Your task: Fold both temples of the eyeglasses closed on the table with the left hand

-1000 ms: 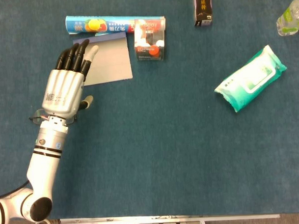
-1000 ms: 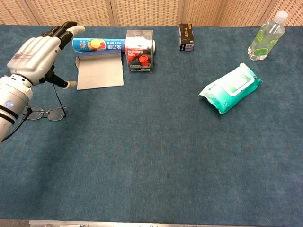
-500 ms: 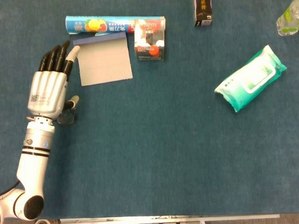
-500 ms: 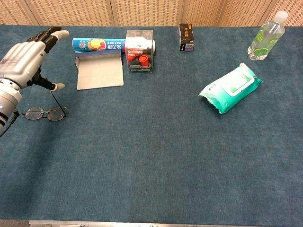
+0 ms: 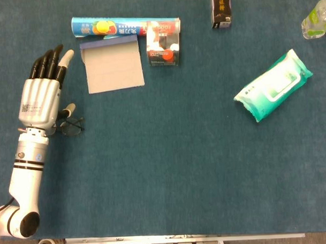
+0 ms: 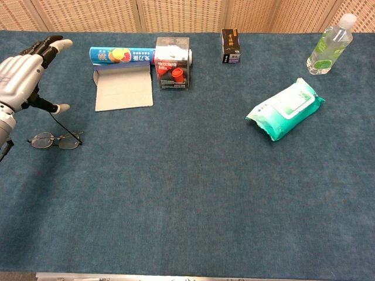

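My silver left hand (image 5: 40,99) hovers flat, back upward, its black fingers (image 5: 47,60) stretched straight ahead and close together, thumb (image 6: 57,108) jutting sideways, holding nothing. My white forearm (image 5: 26,174) trails back toward me.

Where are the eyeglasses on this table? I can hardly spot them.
Look at the table's far left edge, below the grey card. The eyeglasses lie beside the left hand: a thin wire frame with round lenses, the only see-through, unpackaged item nearby.
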Robot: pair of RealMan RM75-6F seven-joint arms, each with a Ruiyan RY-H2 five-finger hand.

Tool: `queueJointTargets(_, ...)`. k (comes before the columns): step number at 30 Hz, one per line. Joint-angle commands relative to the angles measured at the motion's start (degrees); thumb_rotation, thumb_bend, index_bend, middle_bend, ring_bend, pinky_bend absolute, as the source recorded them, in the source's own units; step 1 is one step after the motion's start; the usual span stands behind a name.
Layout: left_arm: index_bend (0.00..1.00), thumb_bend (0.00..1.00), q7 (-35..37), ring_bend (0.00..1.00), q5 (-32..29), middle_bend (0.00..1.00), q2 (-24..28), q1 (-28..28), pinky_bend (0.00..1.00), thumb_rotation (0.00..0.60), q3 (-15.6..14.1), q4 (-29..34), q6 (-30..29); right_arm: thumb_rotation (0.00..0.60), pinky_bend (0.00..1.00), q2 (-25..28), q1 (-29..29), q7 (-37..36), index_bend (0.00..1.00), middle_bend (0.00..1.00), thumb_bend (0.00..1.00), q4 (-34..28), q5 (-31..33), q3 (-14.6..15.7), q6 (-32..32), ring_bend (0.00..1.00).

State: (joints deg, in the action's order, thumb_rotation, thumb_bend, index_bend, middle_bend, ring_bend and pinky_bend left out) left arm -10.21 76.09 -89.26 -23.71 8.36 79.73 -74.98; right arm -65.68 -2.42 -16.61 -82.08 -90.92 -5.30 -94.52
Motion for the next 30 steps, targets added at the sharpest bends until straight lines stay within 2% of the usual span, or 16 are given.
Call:
queueJointTargets(1, 0.00, 0.10, 1.1, 0.00, 0.2, 0.00, -0.3, 0.2, 0.09, 0.600, -0.1, -1.3, 0.0, 0.600, 0.25, 0.1, 0.0, 0.0, 0.68, 0.54, 0.28, -0.1, 0.0, 0.0, 0.0, 0.32)
queueJointTargets(20, 0.00, 0.10, 10.1, 0.00, 3.0, 0.00, -4.6, 0.6, 0.09, 0.600, -0.5, -14.3, -0.6, 0.600, 0.25, 0.4, -0.3, 0.8, 0.68, 0.54, 0.28, -1.0, 0.0, -0.1, 0.2, 0.32)
queueJointTargets(24, 0.00, 0.10, 9.9, 0.00, 3.9, 0.00, -3.9, 1.1, 0.09, 0.600, -0.8, -13.3, -1.9, 0.600, 0.25, 0.5, -0.3, 0.7, 0.68, 0.54, 0.28, -1.1, 0.0, -0.2, 0.2, 0.32)
queueJointTargets(30, 0.00, 0.10, 5.5, 0.00, 5.4, 0.00, -0.4, 2.7, 0.09, 0.600, -2.0, -5.7, -4.2, 0.600, 0.25, 0.6, -0.4, 0.7, 0.68, 0.54, 0.28, -1.2, -0.2, -0.1, 0.2, 0.32)
